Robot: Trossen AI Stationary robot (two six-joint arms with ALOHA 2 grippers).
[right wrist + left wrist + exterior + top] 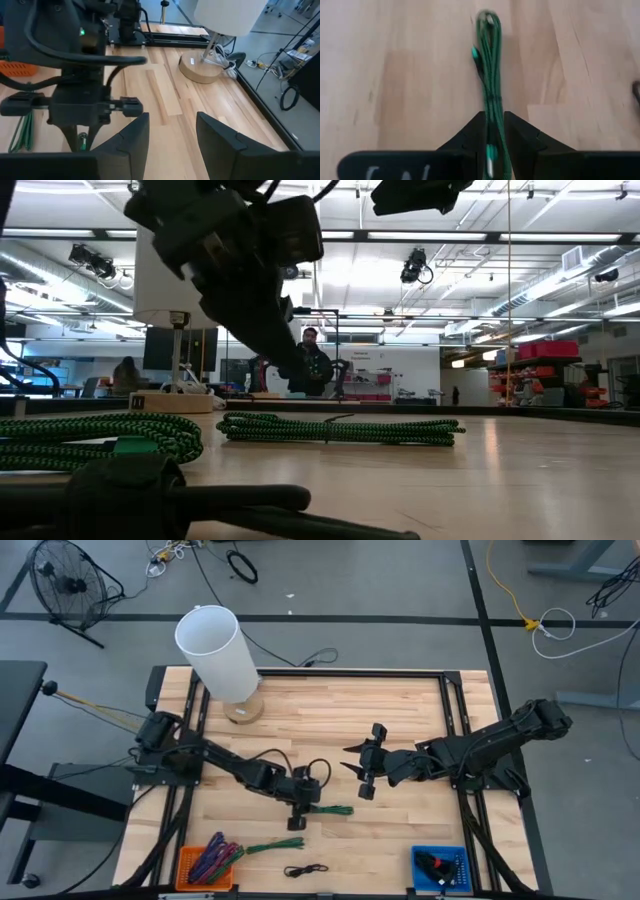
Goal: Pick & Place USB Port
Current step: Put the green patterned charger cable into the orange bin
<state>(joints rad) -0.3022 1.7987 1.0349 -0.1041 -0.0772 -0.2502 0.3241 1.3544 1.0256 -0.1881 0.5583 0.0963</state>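
Note:
A bundled green cable [332, 810] lies on the wooden table near its middle; in the low view this green cable [340, 428] rests flat. My left gripper [298, 812] stands at the cable's left end and is part open above it; the left wrist view shows my left gripper [494, 120] with the green cable [490, 65] running away from it. My right gripper [362, 772] hovers open right of the table's middle, touching nothing. The right wrist view shows my right gripper [172, 145] facing the left arm. My left gripper hovers part open above the green cable at the bundle's near end [492, 107]. The cable runs straight out from beneath the fingers, and it lies on the table.
A second green cable bundle [272, 845] and a black cable [305, 870] lie toward the near edge. An orange bin [190, 880] with several cables sits near left, a blue bin [455, 858] near right. A white lamp [220, 652] stands far left.

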